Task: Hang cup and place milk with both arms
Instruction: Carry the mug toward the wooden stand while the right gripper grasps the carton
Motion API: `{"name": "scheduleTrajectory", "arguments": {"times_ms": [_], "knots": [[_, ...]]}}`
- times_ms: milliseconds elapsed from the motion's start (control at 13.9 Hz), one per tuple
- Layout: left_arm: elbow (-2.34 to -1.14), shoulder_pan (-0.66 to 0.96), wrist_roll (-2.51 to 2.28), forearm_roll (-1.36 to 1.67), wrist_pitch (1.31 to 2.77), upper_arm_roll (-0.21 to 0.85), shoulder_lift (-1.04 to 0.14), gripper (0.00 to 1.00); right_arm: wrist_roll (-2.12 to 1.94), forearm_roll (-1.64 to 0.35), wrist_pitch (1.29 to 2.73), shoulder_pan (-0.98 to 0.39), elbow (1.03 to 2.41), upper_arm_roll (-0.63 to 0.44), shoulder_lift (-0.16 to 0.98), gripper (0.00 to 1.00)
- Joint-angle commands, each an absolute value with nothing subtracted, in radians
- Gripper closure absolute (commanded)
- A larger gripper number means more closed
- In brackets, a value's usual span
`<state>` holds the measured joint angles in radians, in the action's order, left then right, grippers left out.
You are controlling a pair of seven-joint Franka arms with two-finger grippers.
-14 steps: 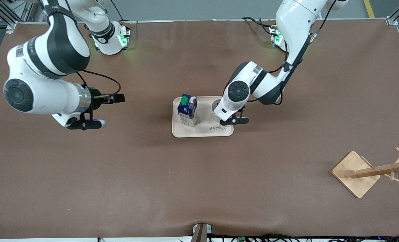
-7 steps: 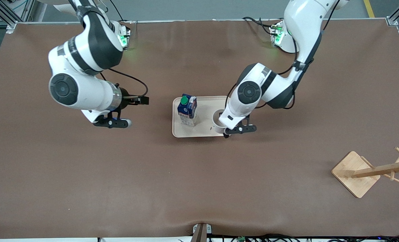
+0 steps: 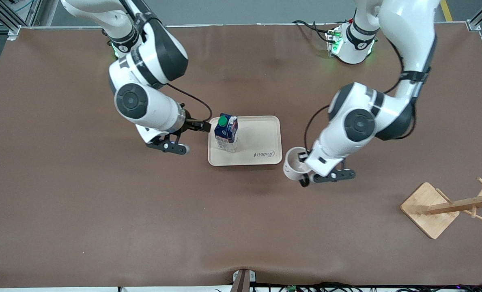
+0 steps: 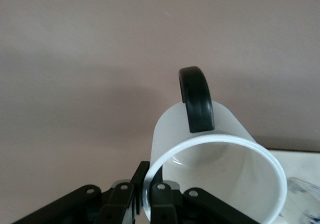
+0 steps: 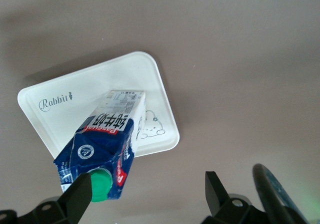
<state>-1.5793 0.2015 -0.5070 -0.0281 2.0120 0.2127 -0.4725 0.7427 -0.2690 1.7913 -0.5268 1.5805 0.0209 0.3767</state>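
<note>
The cup [image 3: 291,172], a white mug with a black handle [image 4: 196,98], hangs tilted over the bare table just off the tray's corner toward the left arm's end. My left gripper [image 3: 304,157] is shut on the cup's rim [image 4: 215,143], one finger inside and one outside. The milk [image 3: 226,132], a blue and white carton with a green cap [image 5: 100,184], stands upright on the cream tray [image 3: 261,134] at the edge toward the right arm. My right gripper [image 3: 200,126] hovers open beside the carton's top; one finger [image 5: 80,194] is next to the cap, not touching it.
A wooden rack [image 3: 448,207] with pegs stands toward the left arm's end of the table, nearer the front camera than the tray. The tray [image 5: 100,88] bears a "Rabbit" print and holds only the carton.
The left arm has lifted the cup off the tray and carried it toward the rack's end. The right arm has swung in from its own end up to the carton.
</note>
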Motion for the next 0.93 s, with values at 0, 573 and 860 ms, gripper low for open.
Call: {"name": "scheduleTrajectory", "arguments": {"times_ms": [0, 573, 860], "knots": [[-1.551, 0.146, -0.453, -0.064, 1.973, 0.218, -0.457, 1.00, 0.848, -0.287, 1.813, -0.575, 1.578, 0.014, 0.394, 0.00], [-1.494, 0.008, -0.198, -0.064, 1.895, 0.215, -0.437, 1.00, 0.905, -0.307, 1.949, -0.650, 1.577, 0.015, 0.466, 0.00], [-1.437, -0.041, -0.042, -0.178, 1.798, 0.219, -0.423, 1.00, 0.905, -0.310, 1.964, -0.661, 1.575, 0.014, 0.482, 0.00]]}}
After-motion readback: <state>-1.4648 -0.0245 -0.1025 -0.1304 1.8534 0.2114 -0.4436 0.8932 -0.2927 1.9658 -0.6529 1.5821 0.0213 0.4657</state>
